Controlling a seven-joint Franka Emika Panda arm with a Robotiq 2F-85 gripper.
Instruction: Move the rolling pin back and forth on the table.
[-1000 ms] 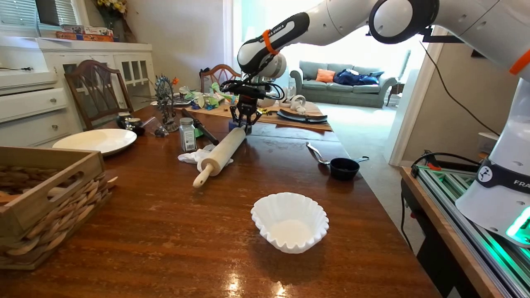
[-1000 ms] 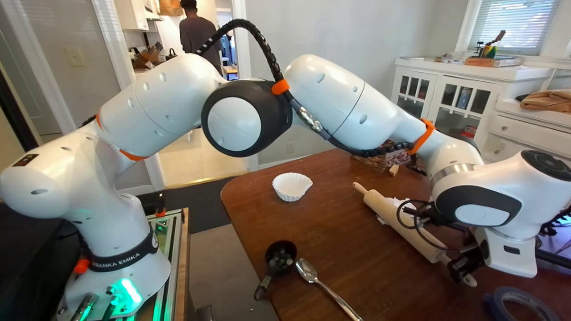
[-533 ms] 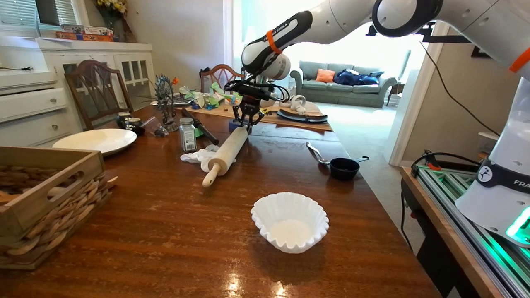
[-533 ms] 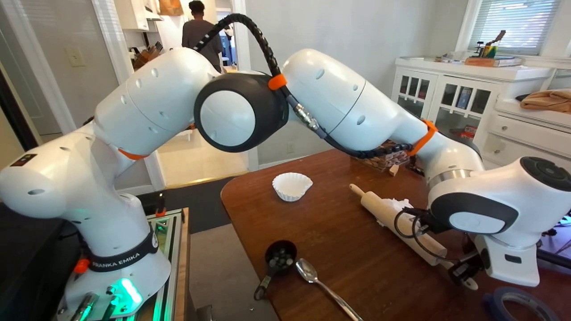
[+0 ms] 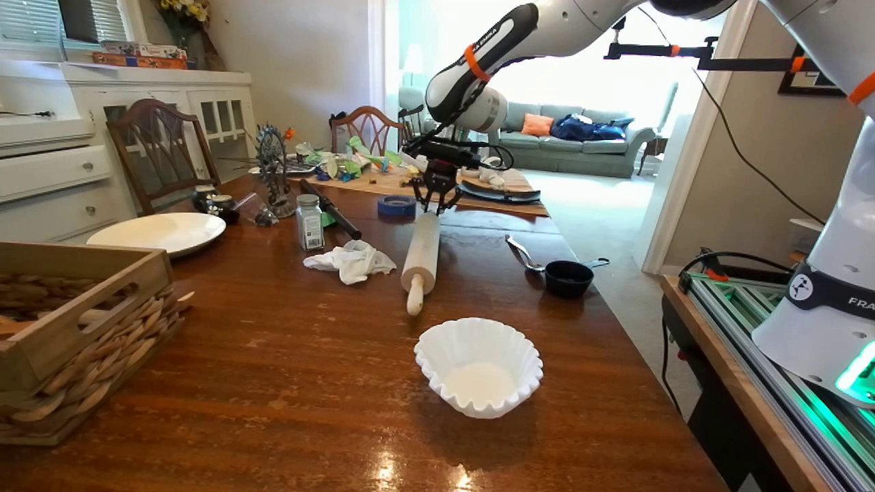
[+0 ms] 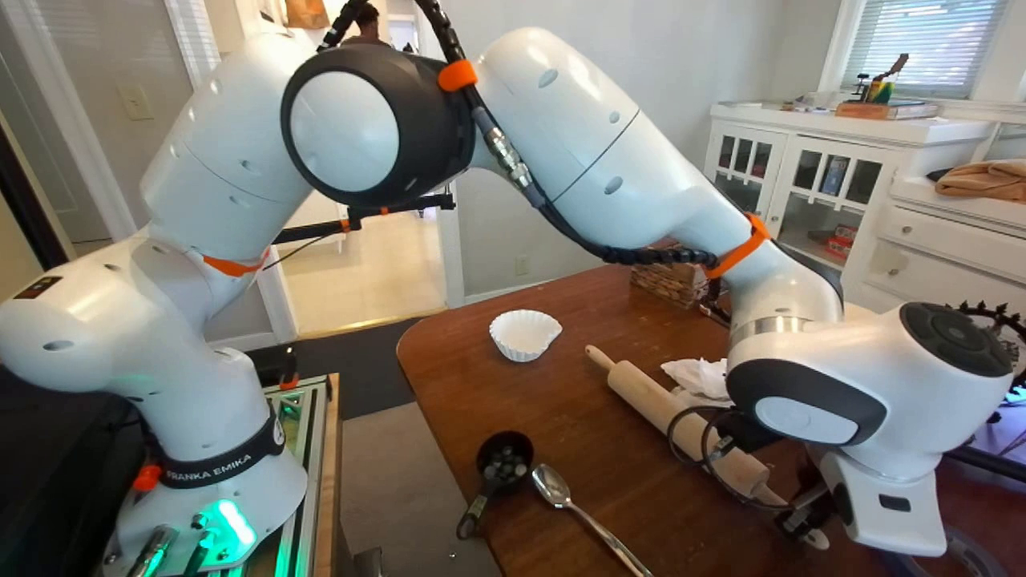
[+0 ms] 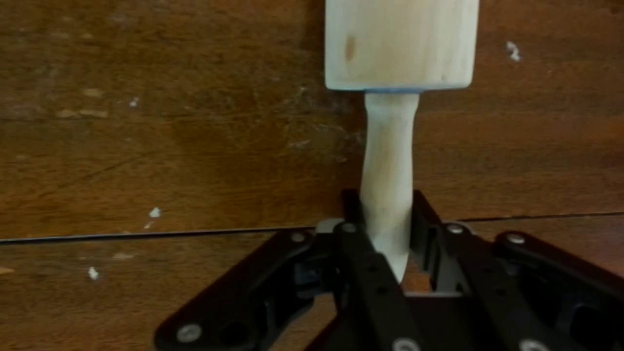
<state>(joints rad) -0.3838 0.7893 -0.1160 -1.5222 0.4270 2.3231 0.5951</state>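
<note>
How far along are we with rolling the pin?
Done: the hand is closed around one handle of the rolling pin. Under way: a stroke that has carried it away from the white cloth within the last second. Left: probably the stroke back; stroke count unclear.

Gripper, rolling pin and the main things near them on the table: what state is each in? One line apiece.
Gripper, closed on one end of the rolling pin.
Rolling pin, lying down, apparently resting on the table.
White cloth or tissue, crumpled.
White fluted bowl, upright.
Black cup, upright, with what look like small pieces inside.
Clear jar, upright, capped.
Spoon, lying down.
Blue tape roll, lying flat.
</note>
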